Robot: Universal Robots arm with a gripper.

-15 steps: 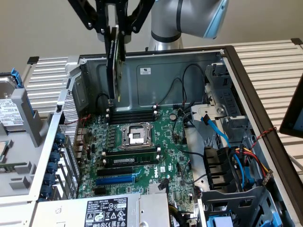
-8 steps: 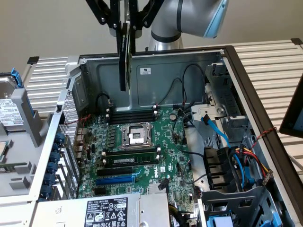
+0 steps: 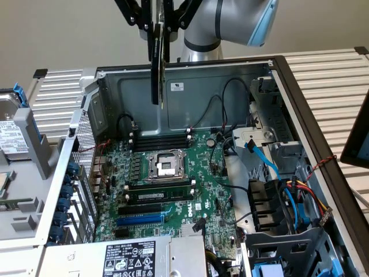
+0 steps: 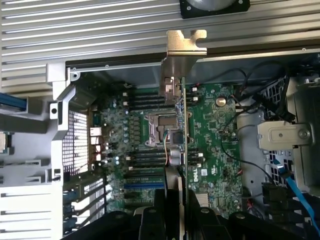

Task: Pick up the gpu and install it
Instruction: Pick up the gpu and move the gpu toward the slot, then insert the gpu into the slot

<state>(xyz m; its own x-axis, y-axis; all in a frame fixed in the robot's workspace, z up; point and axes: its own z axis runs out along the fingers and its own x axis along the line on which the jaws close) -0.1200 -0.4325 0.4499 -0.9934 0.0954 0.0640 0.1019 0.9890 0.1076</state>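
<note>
Aloft, the black gripper (image 3: 160, 20) pinches the small green-and-black gpu (image 3: 157, 66) edge-on (silver bracket (image 4: 186, 42) outermost); a slight tilt could jam it against the large green motherboard (image 3: 179, 190), scraping components.

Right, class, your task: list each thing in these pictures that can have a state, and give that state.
computer case, open, insides exposed.
gripper, shut on the graphics card.
graphics card, held upright over the case, not in any slot.
blue slot, empty.
processor socket, no cooler on it.
</note>
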